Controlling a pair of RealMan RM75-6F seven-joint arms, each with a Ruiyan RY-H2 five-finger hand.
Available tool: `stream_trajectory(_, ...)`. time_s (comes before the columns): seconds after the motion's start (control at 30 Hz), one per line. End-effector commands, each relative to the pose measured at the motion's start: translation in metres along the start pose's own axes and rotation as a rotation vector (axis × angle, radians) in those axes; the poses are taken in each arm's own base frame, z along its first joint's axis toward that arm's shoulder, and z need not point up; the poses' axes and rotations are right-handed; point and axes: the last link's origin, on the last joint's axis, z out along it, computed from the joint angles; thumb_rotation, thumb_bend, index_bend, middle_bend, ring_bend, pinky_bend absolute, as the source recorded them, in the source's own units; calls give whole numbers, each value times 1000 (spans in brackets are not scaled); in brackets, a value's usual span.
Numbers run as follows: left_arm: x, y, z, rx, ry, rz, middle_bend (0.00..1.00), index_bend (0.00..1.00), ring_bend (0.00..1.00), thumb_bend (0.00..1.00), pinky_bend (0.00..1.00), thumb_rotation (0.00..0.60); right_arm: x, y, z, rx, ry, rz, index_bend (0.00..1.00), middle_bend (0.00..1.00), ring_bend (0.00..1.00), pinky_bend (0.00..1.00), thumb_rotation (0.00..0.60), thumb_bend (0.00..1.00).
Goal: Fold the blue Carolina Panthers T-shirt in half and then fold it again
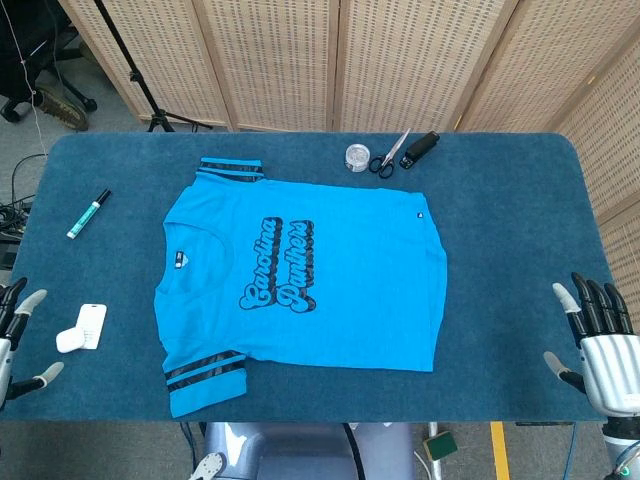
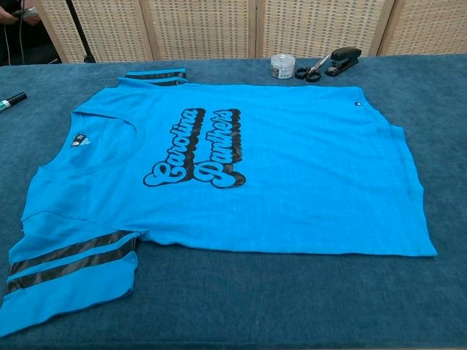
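The blue Carolina Panthers T-shirt lies flat and unfolded in the middle of the table, print up, its collar toward the left and its hem toward the right; the chest view shows the T-shirt the same way. Both striped sleeves are spread out. My left hand hovers at the table's near left edge with fingers apart, holding nothing. My right hand stands at the near right edge, fingers spread, well clear of the shirt. Neither hand shows in the chest view.
A marker and a white object lie left of the shirt. Beyond it sit a small round container, scissors and a black stapler. Blue cloth covers the table. Folding screens stand behind.
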Motion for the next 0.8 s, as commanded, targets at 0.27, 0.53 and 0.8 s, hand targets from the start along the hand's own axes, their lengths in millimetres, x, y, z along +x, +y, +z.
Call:
stream_trajectory(0.27,-1,2,0,-18,-3,2,0,0,0,14,0,600,-7,-8,-4,47,-92,32,19,0,0,0,600,0)
stream_trajectory(0.53,-2,1,3,-19,5,7,0,0,0,13,0,600,-43,-43,0,335,-222,22,249,0,0,0,600,0)
stream_trajectory(0.8,-9,0,9,4,-13,27,0,0,0,13,0,600,-94,-85,24,498,-324,-35,316,0,0,0,600,0)
